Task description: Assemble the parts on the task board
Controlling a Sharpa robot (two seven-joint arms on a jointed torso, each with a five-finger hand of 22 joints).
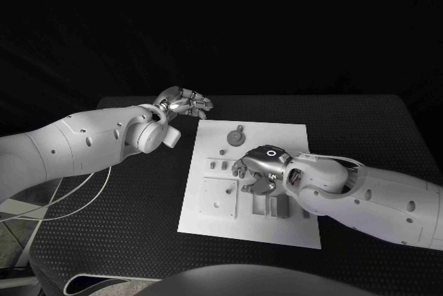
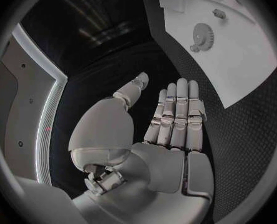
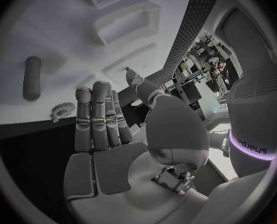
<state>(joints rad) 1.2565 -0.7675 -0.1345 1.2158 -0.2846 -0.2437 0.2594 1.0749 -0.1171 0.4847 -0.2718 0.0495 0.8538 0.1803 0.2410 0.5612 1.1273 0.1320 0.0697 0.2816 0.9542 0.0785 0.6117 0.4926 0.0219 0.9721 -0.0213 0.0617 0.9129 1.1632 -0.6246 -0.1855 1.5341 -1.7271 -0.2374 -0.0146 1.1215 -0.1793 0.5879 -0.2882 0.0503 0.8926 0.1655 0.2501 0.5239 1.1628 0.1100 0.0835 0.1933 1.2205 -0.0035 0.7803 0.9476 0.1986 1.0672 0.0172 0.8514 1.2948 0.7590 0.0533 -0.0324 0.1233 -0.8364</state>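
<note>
on flat white task board point(image 1: 294, 132), toothed round gear point(image 1: 237, 138)

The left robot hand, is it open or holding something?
Open. The left robot hand holds nothing, fingers straight, beside the white board.

Dim, colourless light; the white task board point(image 1: 277, 132) glares brightest against the black desk point(image 1: 111, 245), whose far side sinks into darkness. Both wrist views bend straight edges at their rims, where detail seems soft.
</note>
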